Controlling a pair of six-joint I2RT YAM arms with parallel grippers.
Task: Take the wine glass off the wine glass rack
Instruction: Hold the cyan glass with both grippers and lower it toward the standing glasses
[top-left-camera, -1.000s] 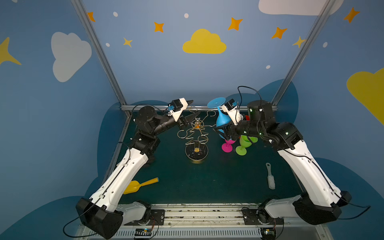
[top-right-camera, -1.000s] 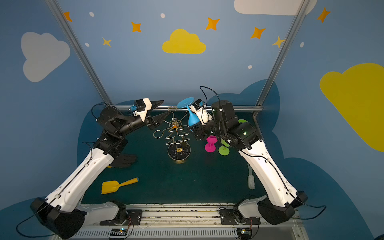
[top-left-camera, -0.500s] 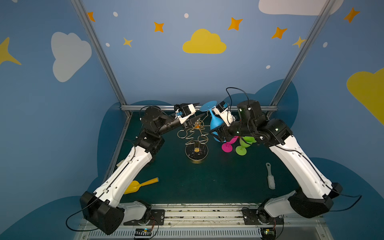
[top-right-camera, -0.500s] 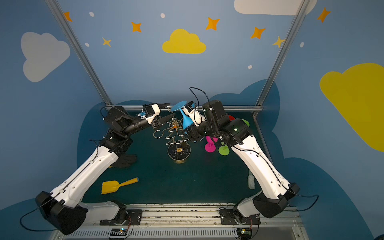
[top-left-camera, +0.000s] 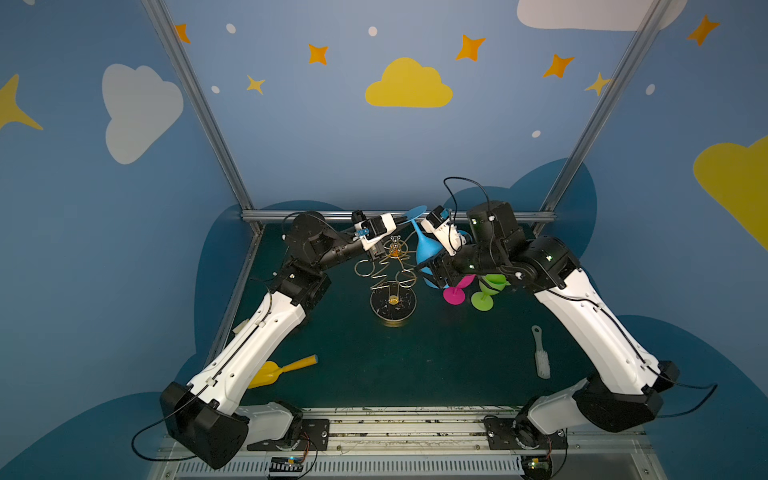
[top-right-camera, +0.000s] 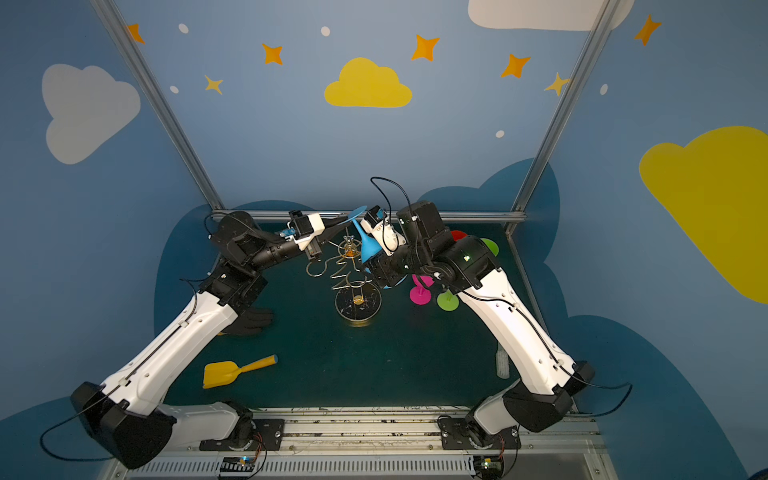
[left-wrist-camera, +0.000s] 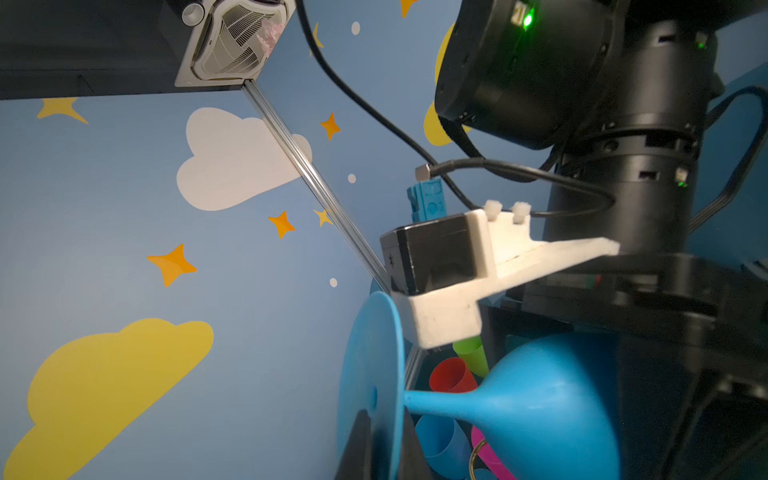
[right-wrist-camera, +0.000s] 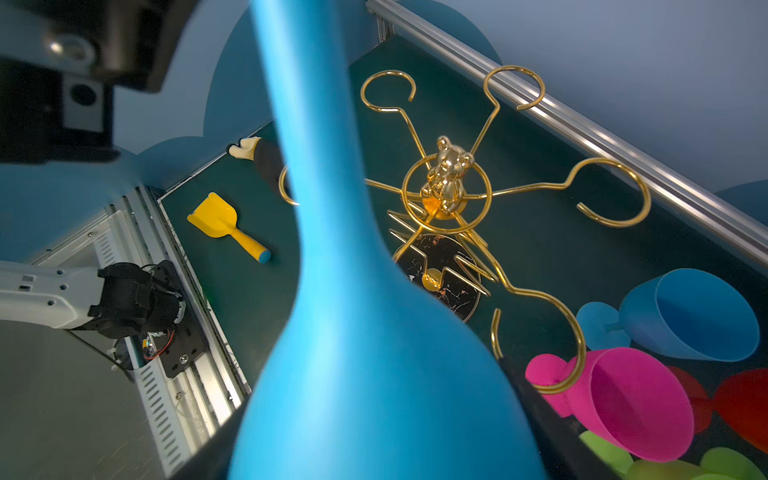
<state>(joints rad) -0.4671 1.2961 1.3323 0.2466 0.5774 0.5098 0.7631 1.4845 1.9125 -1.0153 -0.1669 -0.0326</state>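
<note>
A blue wine glass (top-left-camera: 428, 249) (top-right-camera: 368, 248) hangs foot-up, tilted, just right of the wine glass rack's top. The rack (top-left-camera: 392, 274) (top-right-camera: 353, 270) (right-wrist-camera: 444, 187) is gold wire with curled loops and a round dark base. My right gripper (top-left-camera: 435, 271) (top-right-camera: 383, 270) (right-wrist-camera: 374, 449) is shut on the glass's bowl (right-wrist-camera: 365, 332). My left gripper (top-left-camera: 405, 219) (top-right-camera: 340, 220) (left-wrist-camera: 384, 440) is shut on the rim of the glass's foot disc (left-wrist-camera: 370, 374). In the right wrist view the stem crosses in front of one loop; whether they touch I cannot tell.
Pink (top-left-camera: 455, 293) and green (top-left-camera: 484, 297) glasses stand right of the rack, under my right arm. More blue (right-wrist-camera: 685, 316) and red (right-wrist-camera: 739, 399) ones lie behind them. A yellow scoop (top-left-camera: 274, 370), a white brush (top-left-camera: 540, 357) and a black glove (top-right-camera: 253, 322) lie on the green mat.
My right arm carried the blue glass to the left, toward the rack's top. My left gripper reached right and closed on the glass's foot.
</note>
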